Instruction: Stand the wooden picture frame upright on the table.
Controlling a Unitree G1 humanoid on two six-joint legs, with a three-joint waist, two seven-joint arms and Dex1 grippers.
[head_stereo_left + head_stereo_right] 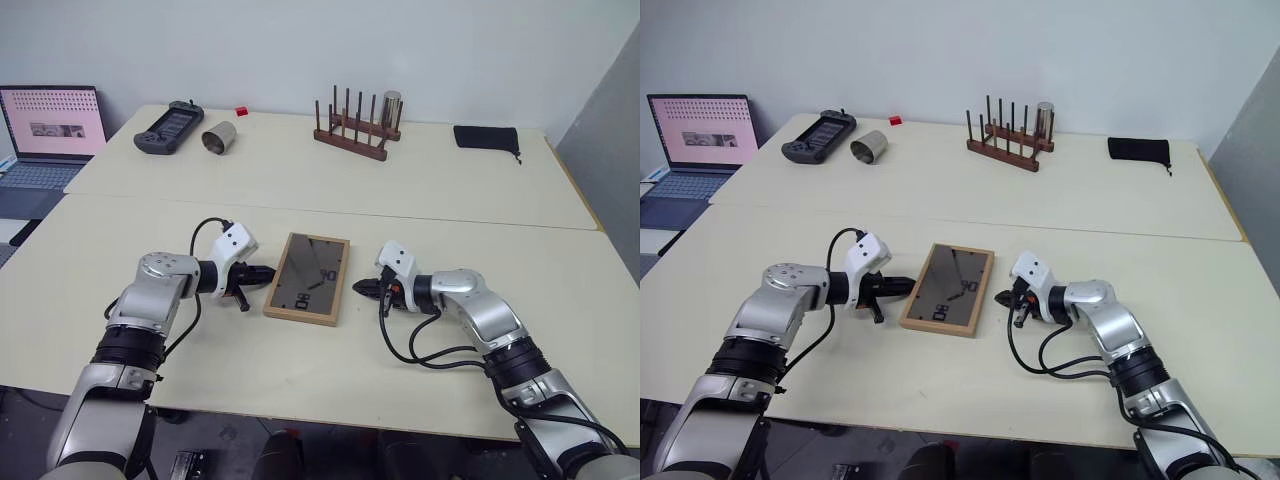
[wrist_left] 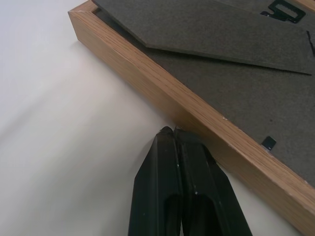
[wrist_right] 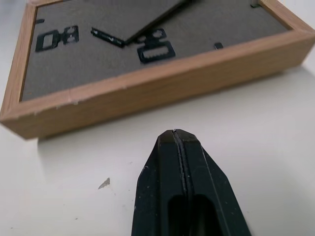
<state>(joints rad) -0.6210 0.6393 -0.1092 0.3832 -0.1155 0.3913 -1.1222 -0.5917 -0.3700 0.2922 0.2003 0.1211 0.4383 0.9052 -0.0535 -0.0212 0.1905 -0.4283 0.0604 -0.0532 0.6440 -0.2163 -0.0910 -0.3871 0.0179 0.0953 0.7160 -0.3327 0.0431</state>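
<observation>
On the pale counter (image 1: 140, 350) the left claw (image 1: 268, 273) sits low with its two black fingers pressed together on nothing, its tip right at the left long edge of the wooden picture frame (image 1: 308, 278). The frame lies flat between the two arms, dark grey back panel and folded stand facing up. Just off its right edge, a small gap away, the right claw (image 1: 357, 289) points in at it, fingers likewise pinched together and empty.
</observation>
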